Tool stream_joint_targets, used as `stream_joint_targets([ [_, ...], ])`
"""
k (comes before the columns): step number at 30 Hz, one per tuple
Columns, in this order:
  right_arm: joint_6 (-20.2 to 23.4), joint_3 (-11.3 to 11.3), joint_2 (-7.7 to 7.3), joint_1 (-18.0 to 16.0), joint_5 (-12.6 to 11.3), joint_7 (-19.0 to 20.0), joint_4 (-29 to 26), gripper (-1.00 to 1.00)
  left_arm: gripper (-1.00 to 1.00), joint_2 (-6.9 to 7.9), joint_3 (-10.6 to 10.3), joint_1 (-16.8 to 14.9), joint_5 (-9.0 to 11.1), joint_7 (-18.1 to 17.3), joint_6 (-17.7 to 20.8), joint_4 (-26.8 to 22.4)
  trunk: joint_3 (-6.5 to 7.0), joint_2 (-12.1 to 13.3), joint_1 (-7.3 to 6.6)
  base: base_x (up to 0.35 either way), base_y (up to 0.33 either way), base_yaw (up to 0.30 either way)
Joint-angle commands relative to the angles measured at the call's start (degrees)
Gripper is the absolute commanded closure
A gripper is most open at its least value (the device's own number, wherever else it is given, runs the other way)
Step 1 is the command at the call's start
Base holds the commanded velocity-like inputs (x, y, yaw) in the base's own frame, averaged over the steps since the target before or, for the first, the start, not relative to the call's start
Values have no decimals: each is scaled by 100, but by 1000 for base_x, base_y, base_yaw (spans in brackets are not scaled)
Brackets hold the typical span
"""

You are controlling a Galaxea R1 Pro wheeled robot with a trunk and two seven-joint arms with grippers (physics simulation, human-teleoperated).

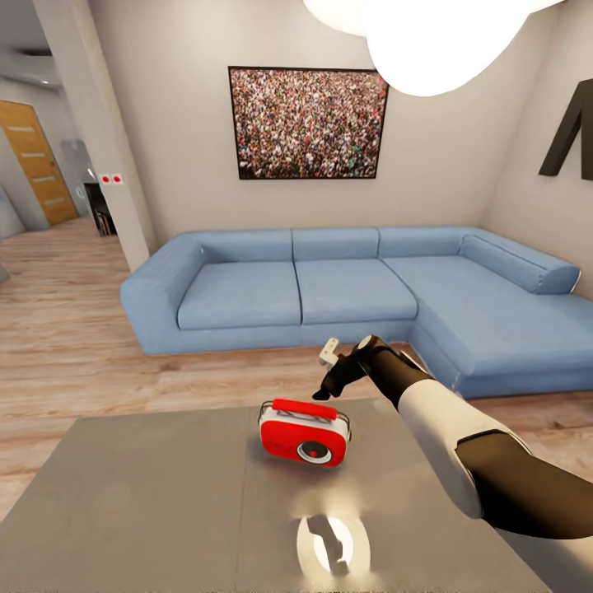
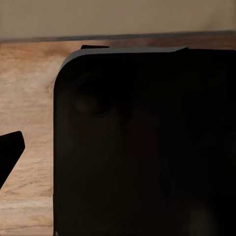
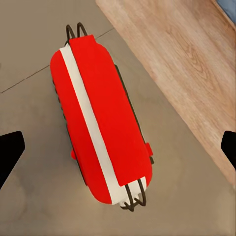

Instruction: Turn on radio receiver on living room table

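One red radio receiver (image 1: pixel 304 441) on the table (image 1: pixel 148 502) — right gripper (image 1: pixel 329 375) above, jaws parted

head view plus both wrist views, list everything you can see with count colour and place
radio receiver: 1, red with white trim, on the table near its far edge
table: 1, glossy grey, in the foreground
sofa: 1, blue, L-shaped, against the back wall
wall picture: 1, crowd photo in a dark frame, above the sofa
pendant lamp: 1, white, top of the head view
door: 1, wooden, far left
floor: light wood planks
right pincer: 1, dark, above the radio receiver, open
right arm: 1, white and dark
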Motion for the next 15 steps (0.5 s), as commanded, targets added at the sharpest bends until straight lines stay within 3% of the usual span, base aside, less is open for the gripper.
stream_joint_targets([
  [1,-13,0,0,0,-1,-2,1,-100,-100,1,0,0,0,0,0,0,-9,0,0,0,0,0],
  [15,-36,0,0,0,-2,-5,3,-100,-100,1,0,0,0,0,0,0,-138,0,0,0,0,0],
])
